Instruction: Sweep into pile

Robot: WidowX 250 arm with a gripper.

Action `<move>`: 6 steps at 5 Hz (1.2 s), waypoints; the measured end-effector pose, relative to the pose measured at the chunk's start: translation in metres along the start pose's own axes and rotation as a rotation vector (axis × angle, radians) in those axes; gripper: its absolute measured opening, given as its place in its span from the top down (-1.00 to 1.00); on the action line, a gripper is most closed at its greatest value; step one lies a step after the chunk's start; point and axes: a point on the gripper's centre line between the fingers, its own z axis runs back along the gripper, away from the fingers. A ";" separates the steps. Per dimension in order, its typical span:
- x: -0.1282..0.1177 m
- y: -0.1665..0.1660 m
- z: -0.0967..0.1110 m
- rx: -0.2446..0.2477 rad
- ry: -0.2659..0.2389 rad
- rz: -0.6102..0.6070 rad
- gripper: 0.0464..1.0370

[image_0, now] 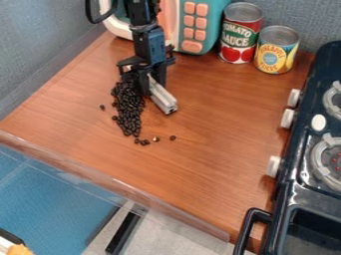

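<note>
Black two-finger gripper (148, 82), upper left of center, hanging down low over the wood-look tabletop (206, 164), fingers closed in on a light grey ridged bar (162, 97), gap narrow, just the bar's thickness. Bar sticks out from between the fingers, slanting toward the lower right of the view. Dark beans (129, 109), coffee-bean type, lie right by the gripper on its view-left side, next to the bar: one long heap, densest up near the fingers, tapering down the view past the bar's free end. Whether the fingers touch the beans, can't tell. A few strays: one bean (102, 107) off to the view's left of the heap, a small cluster (142, 142) just below its tip, a couple more to the right of that. Behind the gripper, at the back of the tabletop, a teal toy microwave (215, 19) with salmon buttons. Beside it, a can with a red and green label (240, 35), then a shorter can with a blue and yellow label (276, 51), both upright. Along the view's right side, a black toy stove (299, 144) with white knobs, grey burner grates and a black handle toward the front. Clear strip (113, 182) runs along the tabletop's front edge, blue surface (50, 194) below.
</note>
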 end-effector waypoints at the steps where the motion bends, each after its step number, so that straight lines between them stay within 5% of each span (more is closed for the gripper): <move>1: -0.004 -0.003 0.000 0.012 0.002 0.019 0.31; 3: -0.012 -0.011 0.002 0.018 -0.013 0.125 0.31; 6: 0.004 0.009 0.013 0.056 -0.055 0.023 0.31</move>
